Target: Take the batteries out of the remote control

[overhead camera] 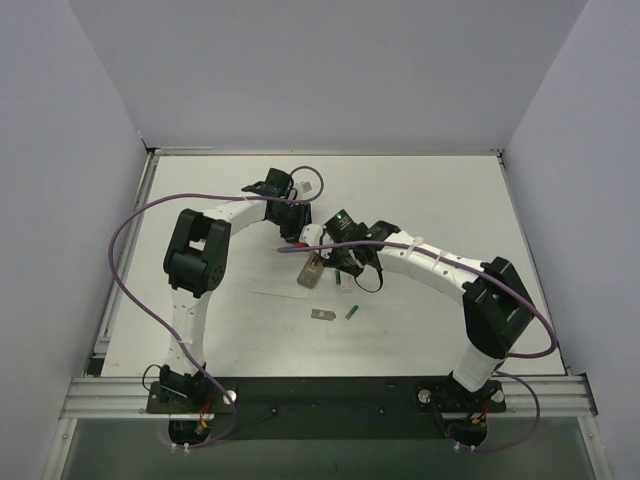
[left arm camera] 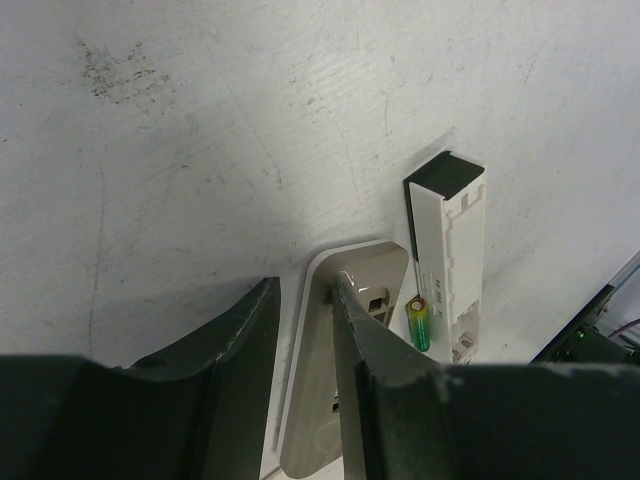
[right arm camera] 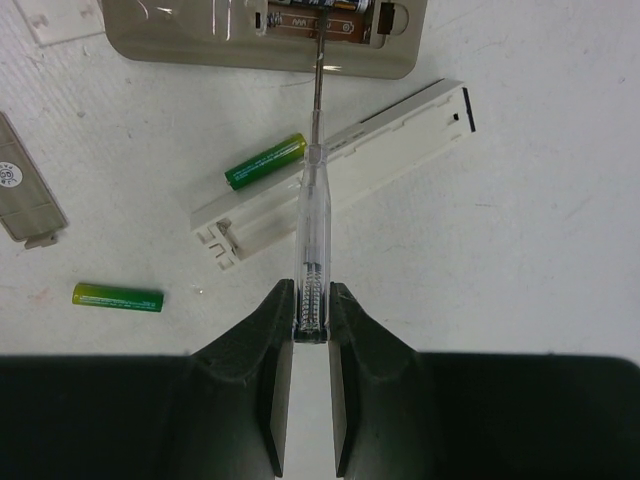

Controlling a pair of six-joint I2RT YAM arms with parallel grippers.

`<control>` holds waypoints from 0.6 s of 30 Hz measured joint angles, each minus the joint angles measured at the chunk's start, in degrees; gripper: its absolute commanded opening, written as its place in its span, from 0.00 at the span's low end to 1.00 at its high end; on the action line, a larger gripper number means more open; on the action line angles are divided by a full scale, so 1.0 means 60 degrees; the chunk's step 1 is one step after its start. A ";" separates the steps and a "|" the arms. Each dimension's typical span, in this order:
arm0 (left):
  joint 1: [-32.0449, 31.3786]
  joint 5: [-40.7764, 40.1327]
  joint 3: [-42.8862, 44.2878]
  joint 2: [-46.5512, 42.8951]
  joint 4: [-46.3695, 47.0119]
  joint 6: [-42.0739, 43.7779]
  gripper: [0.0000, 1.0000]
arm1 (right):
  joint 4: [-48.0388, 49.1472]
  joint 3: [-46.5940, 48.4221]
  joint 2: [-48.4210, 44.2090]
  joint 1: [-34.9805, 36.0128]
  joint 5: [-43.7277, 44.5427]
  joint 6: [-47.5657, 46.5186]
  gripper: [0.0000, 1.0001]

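Left claw point(left arm camera: 305, 290) pinches the remote point(right arm camera: 180, 45) by its rim; right claw point(right arm camera: 310, 330) clamps a screwdriver point(right arm camera: 312, 230), tip in the slot. If the tip slips, it could gouge the contacts or flick the seated battery away. Two batteries point(right arm camera: 265, 160) lie loose, one sits inside; one white strip point(right arm camera: 400, 125), one plate point(right arm camera: 25, 190)

The top edge crops the remote control point(right arm camera: 200, 40) and, seemingly, its battery point(right arm camera: 305, 8).

Batteries point(right arm camera: 265, 162) green w/ yellow tips, remote control point(right arm camera: 180, 50) tan-grey, screwdriver point(right arm camera: 312, 220) clear, strip point(left arm camera: 450, 250) white (black cap).
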 measured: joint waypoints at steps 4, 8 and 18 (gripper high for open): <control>0.0000 0.0029 0.0000 0.0000 0.0000 -0.0004 0.37 | -0.0117 0.0033 0.0291 0.0000 0.0076 0.0040 0.00; 0.0000 0.0040 0.0000 0.0000 -0.0004 -0.0004 0.37 | -0.0164 0.0153 0.0306 -0.0007 0.0066 0.0069 0.00; 0.0011 0.0066 -0.0058 0.0000 0.0036 -0.0029 0.37 | 0.0160 -0.0178 0.0430 -0.0233 -0.0266 0.0805 0.00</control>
